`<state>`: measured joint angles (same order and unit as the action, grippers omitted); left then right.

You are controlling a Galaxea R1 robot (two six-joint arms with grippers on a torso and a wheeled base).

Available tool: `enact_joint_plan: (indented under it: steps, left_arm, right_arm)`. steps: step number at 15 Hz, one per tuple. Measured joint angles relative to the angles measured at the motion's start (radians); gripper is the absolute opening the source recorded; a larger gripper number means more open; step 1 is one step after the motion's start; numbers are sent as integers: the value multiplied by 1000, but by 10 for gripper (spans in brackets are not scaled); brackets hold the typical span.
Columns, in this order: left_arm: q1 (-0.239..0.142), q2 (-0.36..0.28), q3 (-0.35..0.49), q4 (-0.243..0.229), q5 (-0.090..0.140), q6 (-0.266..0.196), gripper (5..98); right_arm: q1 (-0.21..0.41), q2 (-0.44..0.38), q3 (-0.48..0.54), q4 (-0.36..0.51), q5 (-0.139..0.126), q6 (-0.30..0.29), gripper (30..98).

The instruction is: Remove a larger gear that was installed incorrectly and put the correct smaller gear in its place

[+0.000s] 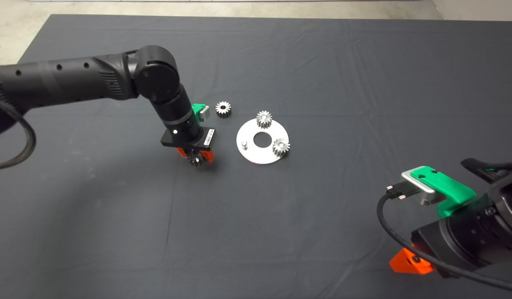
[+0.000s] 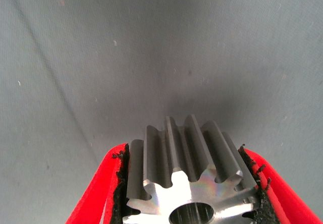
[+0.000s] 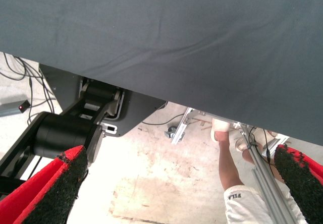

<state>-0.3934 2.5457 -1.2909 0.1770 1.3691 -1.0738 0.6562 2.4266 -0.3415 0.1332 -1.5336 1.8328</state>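
Note:
My left gripper point(image 1: 196, 160) is shut on the larger gear point(image 2: 189, 183), a shiny silver gear with broad pointed teeth. It holds the gear point(image 1: 195, 161) low over the mat, left of the round silver plate point(image 1: 256, 157). Two small grey gears point(image 1: 264, 119) point(image 1: 281, 147) sit on the plate. One peg point(image 1: 244, 144) on the plate's left side is bare. A loose smaller gear point(image 1: 223, 109) lies on the mat behind and left of the plate, just right of my left wrist. My right gripper point(image 1: 409, 262) is open and parked at the lower right.
The dark mat point(image 1: 322, 74) covers the table. The right wrist view shows the mat's edge, the floor, a black robot base point(image 3: 65, 130) and a person's leg point(image 3: 229, 168) beside a metal frame.

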Motion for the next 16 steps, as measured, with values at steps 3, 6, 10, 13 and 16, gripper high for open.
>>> enact_joint_plan:
  steps: [3,6,10,13,16]
  left_arm:
    - [0,1,12,11,-25,-3,459]
    - [26,4,9,21,-56,-5,459]
    - [61,6,2,58,-56,-29,459]
    - [61,6,2,71,-56,-32,459]
    - [61,6,2,71,-55,-33,462]
  right_arm:
    - [0,0,0,0,0,0,977]
    - [0,0,0,0,0,0,977]
    - [0,0,0,0,0,0,977]
    - [0,0,0,0,0,0,977]
    - [0,0,0,0,0,0,977]
